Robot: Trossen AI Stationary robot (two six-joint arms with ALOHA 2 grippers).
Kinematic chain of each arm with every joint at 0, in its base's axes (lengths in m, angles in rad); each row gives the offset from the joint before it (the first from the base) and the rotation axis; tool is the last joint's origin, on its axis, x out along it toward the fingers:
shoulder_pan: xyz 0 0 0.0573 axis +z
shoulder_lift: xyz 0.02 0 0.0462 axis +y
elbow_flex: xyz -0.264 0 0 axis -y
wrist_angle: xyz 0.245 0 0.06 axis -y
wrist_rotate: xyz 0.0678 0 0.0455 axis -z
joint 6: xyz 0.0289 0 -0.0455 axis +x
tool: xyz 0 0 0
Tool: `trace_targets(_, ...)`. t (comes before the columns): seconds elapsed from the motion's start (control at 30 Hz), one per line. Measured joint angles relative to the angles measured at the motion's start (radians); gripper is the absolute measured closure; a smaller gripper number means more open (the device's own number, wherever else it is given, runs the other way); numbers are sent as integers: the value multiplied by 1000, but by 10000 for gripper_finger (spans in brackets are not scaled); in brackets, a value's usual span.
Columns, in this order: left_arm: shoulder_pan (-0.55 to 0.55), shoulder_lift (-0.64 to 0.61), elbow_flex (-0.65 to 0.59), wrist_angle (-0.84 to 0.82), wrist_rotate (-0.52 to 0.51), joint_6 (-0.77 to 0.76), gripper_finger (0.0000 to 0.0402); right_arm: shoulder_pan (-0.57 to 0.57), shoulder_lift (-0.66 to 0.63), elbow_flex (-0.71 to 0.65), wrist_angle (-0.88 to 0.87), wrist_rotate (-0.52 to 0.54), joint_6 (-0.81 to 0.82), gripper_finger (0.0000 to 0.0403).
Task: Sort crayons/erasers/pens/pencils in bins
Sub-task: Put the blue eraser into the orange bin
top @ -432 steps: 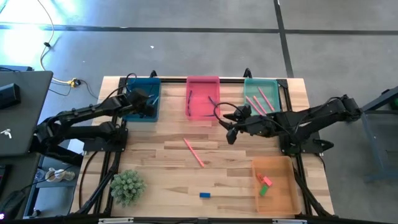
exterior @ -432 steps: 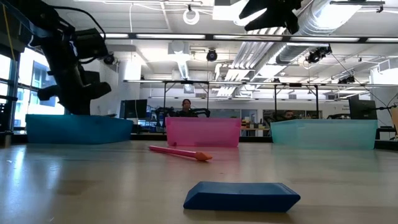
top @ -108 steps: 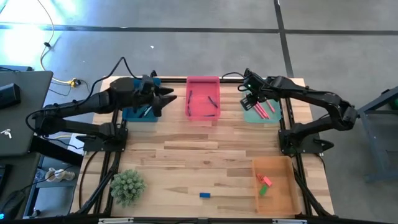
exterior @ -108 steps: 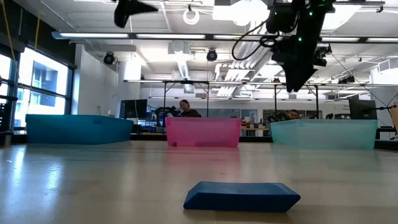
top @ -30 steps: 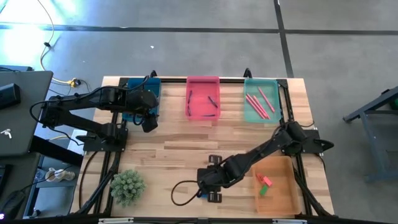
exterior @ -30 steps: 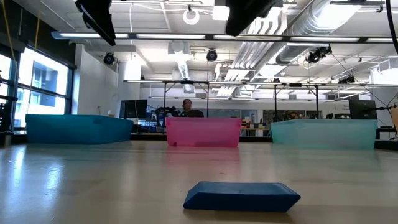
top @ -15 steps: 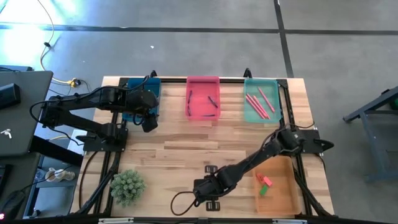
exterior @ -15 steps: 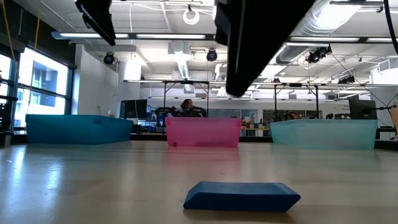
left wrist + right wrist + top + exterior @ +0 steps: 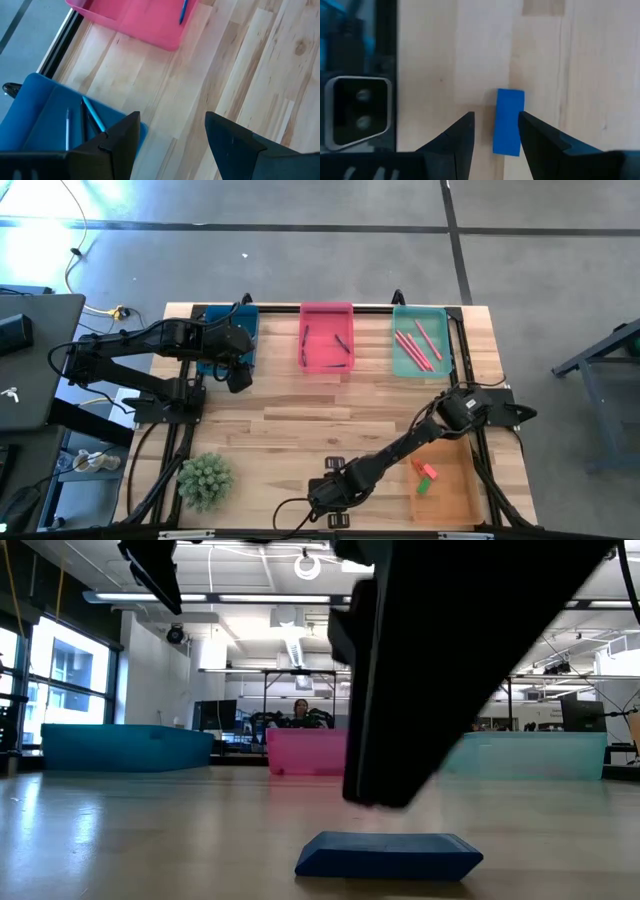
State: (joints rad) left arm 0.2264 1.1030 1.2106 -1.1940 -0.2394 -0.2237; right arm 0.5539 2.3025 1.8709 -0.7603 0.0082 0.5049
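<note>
From above, the right claw (image 9: 333, 502) reaches to the desk's (image 9: 280, 430) near edge, hiding the blue eraser beneath it. The left claw (image 9: 238, 373) waits far off, beside the dark blue bin (image 9: 243, 317) (its fingers spread, holding nothing). The orange bin (image 9: 447, 448) lies close to the right arm.

At desk level, the blue eraser (image 9: 388, 855) lies flat, a dark arm mass just above, apparently not touching.

The right wrist camera shows the eraser (image 9: 508, 121) between that claw's parted fingers (image 9: 461, 135), its long axis running along them, so closing would pinch its narrow width.
</note>
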Motion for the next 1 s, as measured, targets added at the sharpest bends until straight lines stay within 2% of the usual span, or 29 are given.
trace_targets(0.33, 0, 0, 0, -7, 0, 0, 188, 2, 22, 0, -12, 45, 59, 258)
trace_targets(0.6, 0, 0, 0, -13, 0, 0, 188, 10, 54, 4, -16, 22, 66, 258)
trace_targets(0.8, 0, 0, 0, -18, 0, 0, 188, 20, 59, 4, -42, 66, 113, 259)
trace_targets(1.0, 0, 0, 0, -18, -11, 0, 188, 20, 61, 4, -91, 88, 124, 288)
